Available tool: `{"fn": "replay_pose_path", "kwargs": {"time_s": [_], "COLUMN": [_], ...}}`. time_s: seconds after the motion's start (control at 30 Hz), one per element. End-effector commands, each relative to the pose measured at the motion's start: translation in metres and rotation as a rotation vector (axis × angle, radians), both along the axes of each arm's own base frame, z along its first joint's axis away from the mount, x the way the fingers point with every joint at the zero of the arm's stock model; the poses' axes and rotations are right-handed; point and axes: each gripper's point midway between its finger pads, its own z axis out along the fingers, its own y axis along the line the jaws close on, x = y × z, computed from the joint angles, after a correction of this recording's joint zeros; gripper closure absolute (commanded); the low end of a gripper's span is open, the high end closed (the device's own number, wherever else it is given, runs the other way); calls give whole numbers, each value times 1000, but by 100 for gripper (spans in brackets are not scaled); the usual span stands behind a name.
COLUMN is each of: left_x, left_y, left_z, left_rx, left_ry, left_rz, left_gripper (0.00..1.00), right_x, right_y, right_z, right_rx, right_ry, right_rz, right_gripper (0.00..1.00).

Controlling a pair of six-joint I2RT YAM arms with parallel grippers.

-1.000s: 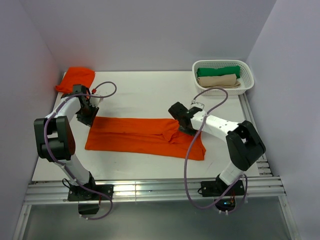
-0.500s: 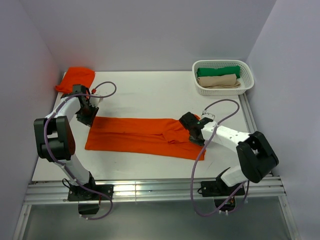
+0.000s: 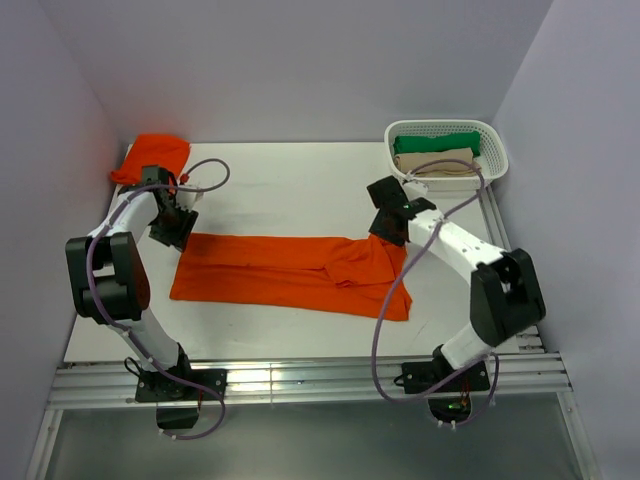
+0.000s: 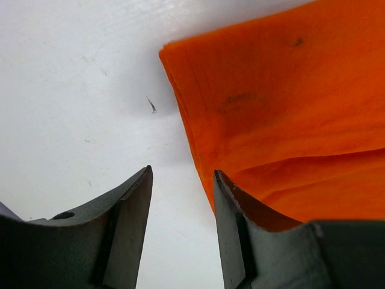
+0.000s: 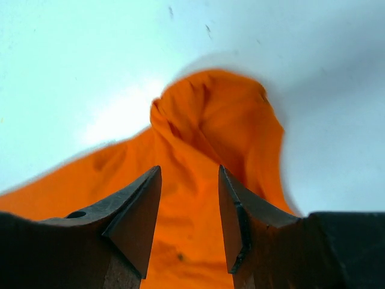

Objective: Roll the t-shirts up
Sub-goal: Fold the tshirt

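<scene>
A bright orange t-shirt lies folded into a long strip across the table's middle. Its right end is bunched and wrinkled. A second orange t-shirt lies crumpled at the back left corner. My left gripper is open and empty, low at the strip's far left corner. One fingertip is over the cloth edge, the other over bare table. My right gripper is open and empty, just above the strip's right end.
A white mesh basket stands at the back right, holding a green and a beige rolled cloth. Purple walls close in the left, back and right. The table's front edge is a metal rail.
My right gripper swung right and forward along the shirt's right end, then came back and up toward the basket side. The cloth's right end is now bunched. The left arm has barely moved.
</scene>
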Motion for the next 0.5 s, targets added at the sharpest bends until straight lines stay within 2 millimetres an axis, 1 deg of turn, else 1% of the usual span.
{"fn": "replay_pose_path", "kwargs": {"time_s": [0.0, 0.03, 0.07, 0.13, 0.17, 0.2, 0.37, 0.47], "left_x": [14, 16, 16, 19, 19, 19, 22, 25], "left_y": [-3, -3, -2, -2, -1, -2, -3, -8], "left_z": [27, 30, 30, 32, 32, 31, 29, 26], "left_rx": [-26, -24, -21, -19, -20, -22, -34, -61], "left_ry": [-75, -81, -82, -86, -86, -82, -78, -77], "left_rz": [4, 4, 7, 10, 12, 13, 24, 14], "left_gripper": [49, 49, 49, 49, 49, 49, 49, 49], "right_x": [28, 32, 35, 41, 42, 44, 43, 41], "right_y": [7, 8, 9, 12, 14, 16, 18, 18], "right_z": [-1, -3, -12, -13, -21, -22, -36, -44], "right_rx": [-9, -11, -19, -17, -21, -16, -14, -18], "right_ry": [-3, 3, 26, 32, 50, 54, 83, 96], "right_rz": [60, 73, 75, 86, 92, 98, 111, 114], "right_gripper": [50, 50, 50, 50, 50, 50, 50, 52]}}
